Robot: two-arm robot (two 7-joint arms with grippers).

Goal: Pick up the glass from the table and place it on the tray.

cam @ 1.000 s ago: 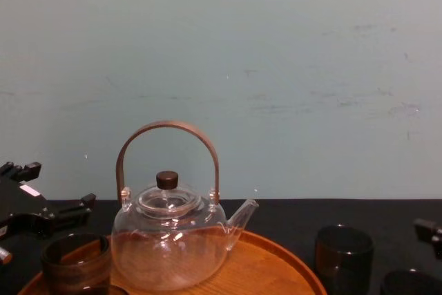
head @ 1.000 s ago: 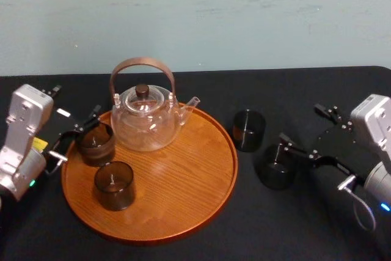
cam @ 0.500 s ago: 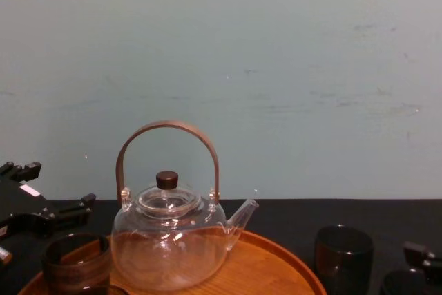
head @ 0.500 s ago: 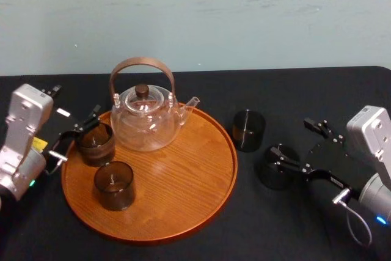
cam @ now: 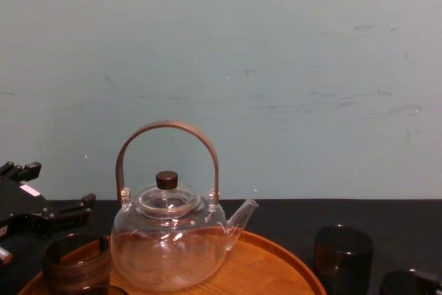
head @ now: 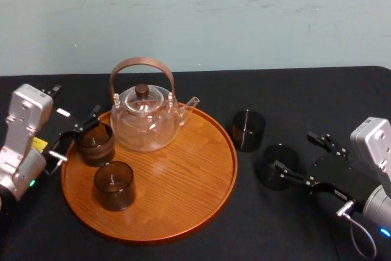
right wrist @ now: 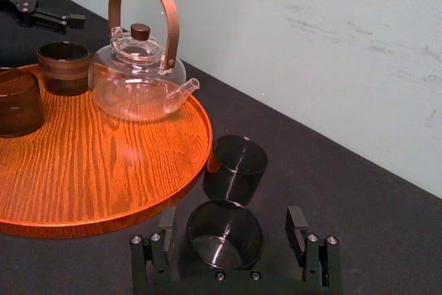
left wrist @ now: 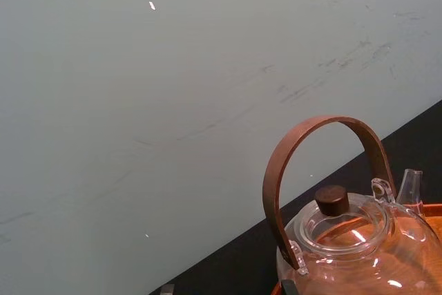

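Right gripper [right wrist: 231, 217] is low over the flat matte black table [head: 287, 96], near its right edge. Claw apart, one finger either side of the dark smoky round glass [right wrist: 224, 236], with a gap each side in the wrist view. That glass stands on the table, off the large round orange-brown wooden tray [head: 183, 175]; the chest view crops it. Second dark glass [head: 248, 129] sits just behind. On the tray: nearer brown glass [head: 114, 184], farther brown glass [head: 95, 143], clear glass teapot with a brown hoop handle [head: 145, 120]. Left gripper [head: 76, 136] is at the tray's left rim, claw apart. I can't tell whether it touches anything.
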